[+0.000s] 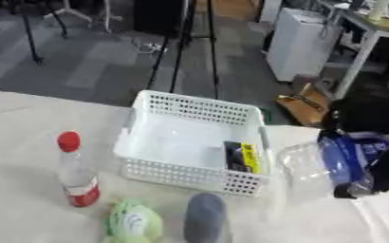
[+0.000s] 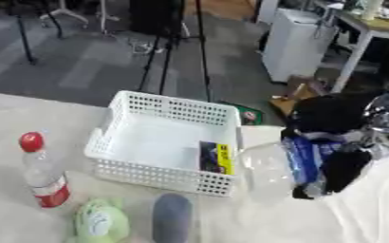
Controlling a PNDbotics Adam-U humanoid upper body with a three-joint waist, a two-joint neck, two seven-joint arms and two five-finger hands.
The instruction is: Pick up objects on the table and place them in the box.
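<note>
1 black-and-yellow packet (image 1: 242,157) is already laid in the white basket (image 1: 194,108); a clear bottle with a blue label (image 2: 301,161) is clamped by the right hand (image 2: 335,173) just beside it; the red-capped bottle (image 1: 76,171), green item (image 1: 134,221) and grey item (image 1: 204,218) are left on the table (image 1: 23,142).

One white basket (image 1: 148,156) stands on the table, with one black-and-yellow packet (image 1: 242,157) lying inside it. In front of it: one clear bottle (image 1: 76,173) with a red cap, one green object (image 1: 133,221), one grey object (image 1: 205,218). One clear bottle with a blue label (image 2: 301,163) is held off to the right.
</note>
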